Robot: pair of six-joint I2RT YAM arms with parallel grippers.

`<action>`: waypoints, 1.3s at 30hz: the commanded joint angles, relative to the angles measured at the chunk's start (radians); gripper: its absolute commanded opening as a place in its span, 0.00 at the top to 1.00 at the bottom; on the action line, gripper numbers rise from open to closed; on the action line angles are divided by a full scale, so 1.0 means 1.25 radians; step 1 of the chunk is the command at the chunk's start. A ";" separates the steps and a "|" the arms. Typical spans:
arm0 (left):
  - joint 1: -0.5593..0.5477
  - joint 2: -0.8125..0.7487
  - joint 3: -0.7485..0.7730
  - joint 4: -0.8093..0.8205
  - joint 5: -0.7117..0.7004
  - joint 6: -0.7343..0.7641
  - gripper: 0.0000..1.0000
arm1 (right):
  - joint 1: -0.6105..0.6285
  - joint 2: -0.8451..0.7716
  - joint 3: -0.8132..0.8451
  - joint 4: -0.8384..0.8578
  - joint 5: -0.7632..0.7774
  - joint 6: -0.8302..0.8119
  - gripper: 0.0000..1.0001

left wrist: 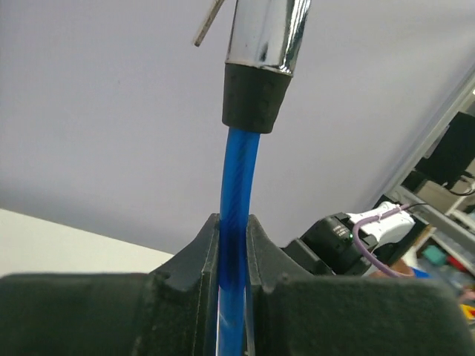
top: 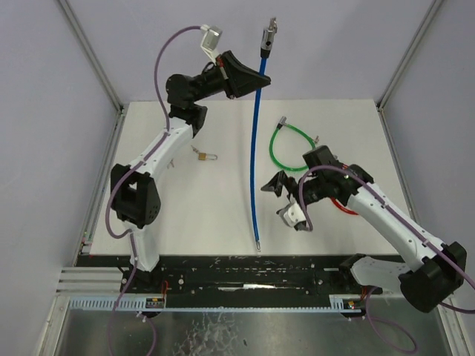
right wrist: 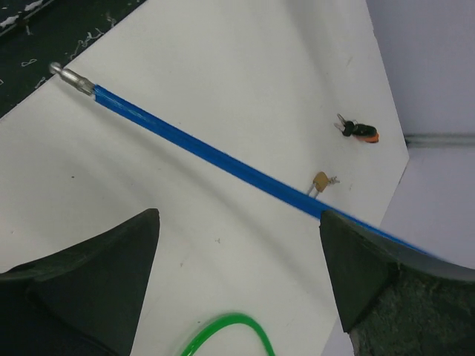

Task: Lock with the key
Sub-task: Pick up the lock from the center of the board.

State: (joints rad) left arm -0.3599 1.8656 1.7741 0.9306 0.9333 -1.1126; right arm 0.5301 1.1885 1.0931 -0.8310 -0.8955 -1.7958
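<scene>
Padlock [top: 206,156] lay on the table [top: 193,215], key [right wrist: 360,131] near it. Both small, hard and likely slippery; best pinched across the body. Left hand [top: 256,78] clamped the limp blue cable [top: 254,163] aloft; right hand [right wrist: 239,219] gaped wide, empty.

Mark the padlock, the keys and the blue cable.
padlock [top: 202,155], top view, on its brass body.
keys [right wrist: 361,132], right wrist view, on their dark heads.
blue cable [top: 253,148], top view, midway along its length.
</scene>
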 commanded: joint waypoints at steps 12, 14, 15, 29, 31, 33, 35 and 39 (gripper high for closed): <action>-0.034 0.110 0.113 0.082 0.046 -0.154 0.99 | 0.234 0.042 -0.254 0.416 0.386 -0.194 0.08; -0.037 0.109 0.112 0.068 0.051 -0.141 0.99 | 0.250 0.052 -0.266 0.443 0.408 -0.207 0.09; -0.038 0.109 0.111 0.066 0.052 -0.139 0.99 | 0.258 0.055 -0.273 0.455 0.417 -0.215 0.09; -0.043 0.112 0.107 0.097 0.075 -0.170 0.99 | 0.320 0.138 -0.445 0.791 0.458 -0.304 0.29; -0.043 0.110 0.106 0.096 0.078 -0.169 0.99 | 0.324 0.140 -0.463 0.810 0.447 -0.318 0.33; -0.044 0.109 0.104 0.099 0.078 -0.170 0.99 | 0.329 0.145 -0.480 0.837 0.438 -0.325 0.38; -0.044 0.109 0.100 0.105 0.077 -0.173 0.99 | 0.334 0.149 -0.487 0.861 0.435 -0.319 0.47; -0.041 0.104 0.087 0.115 0.081 -0.173 0.99 | 0.338 0.125 -0.485 0.876 0.435 -0.267 0.74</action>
State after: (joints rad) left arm -0.4126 2.0243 1.8725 0.9977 1.0340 -1.3029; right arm 0.9401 1.3716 0.4858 0.1860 -0.3340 -2.0636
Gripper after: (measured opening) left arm 0.096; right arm 0.362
